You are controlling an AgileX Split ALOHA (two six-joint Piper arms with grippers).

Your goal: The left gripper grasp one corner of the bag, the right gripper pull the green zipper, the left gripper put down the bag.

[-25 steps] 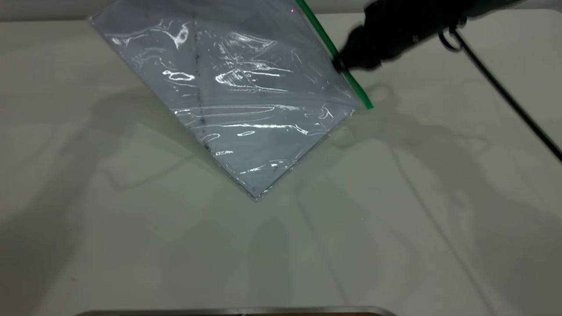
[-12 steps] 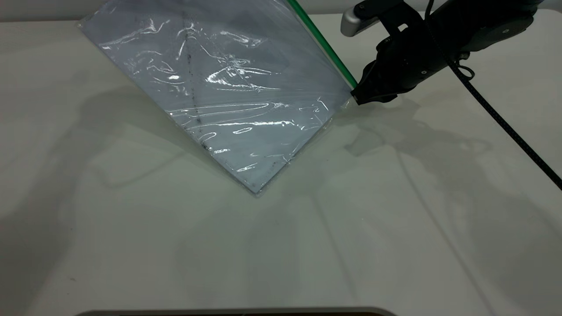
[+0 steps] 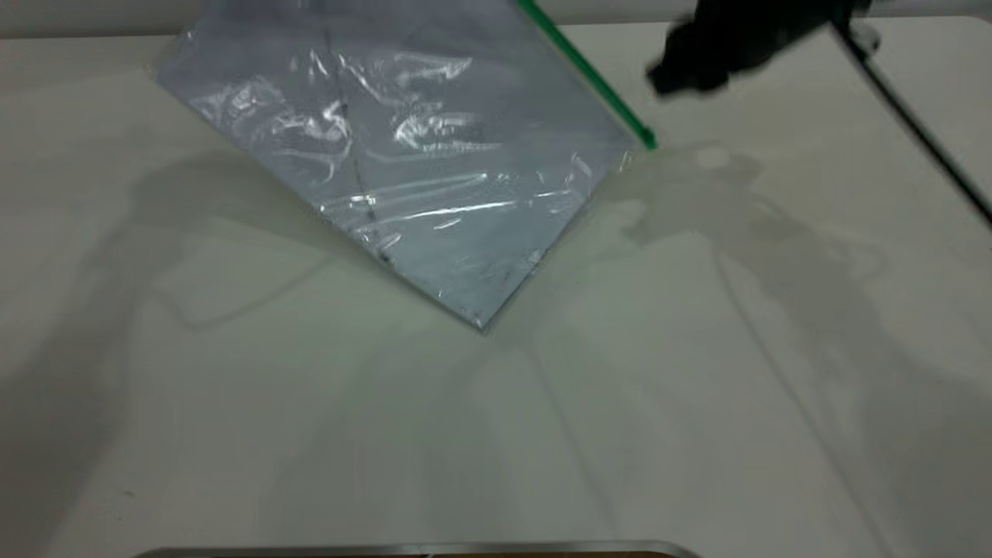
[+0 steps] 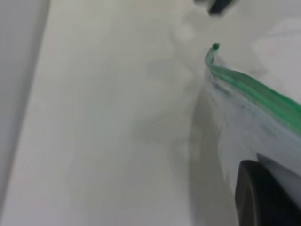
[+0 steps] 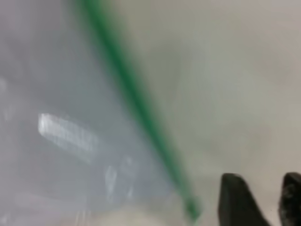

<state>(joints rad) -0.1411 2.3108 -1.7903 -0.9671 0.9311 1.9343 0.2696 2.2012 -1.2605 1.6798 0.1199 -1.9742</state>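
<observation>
The crinkled clear plastic bag (image 3: 403,155) hung tilted, 1 corner on the table (image 3: 697,387). The right gripper (image 5: 261,200), jaws apart, was near the green zipper (image 3: 589,77). Left gripper's (image 4: 263,197) jaws: closed on the bag.

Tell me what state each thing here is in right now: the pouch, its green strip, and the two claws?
bag: tilted, lower corner resting on the table.
green zipper: free of the right gripper.
right gripper: raised, clear of the zipper, fingers apart.
left gripper: at the bag's edge; gripping it.
</observation>
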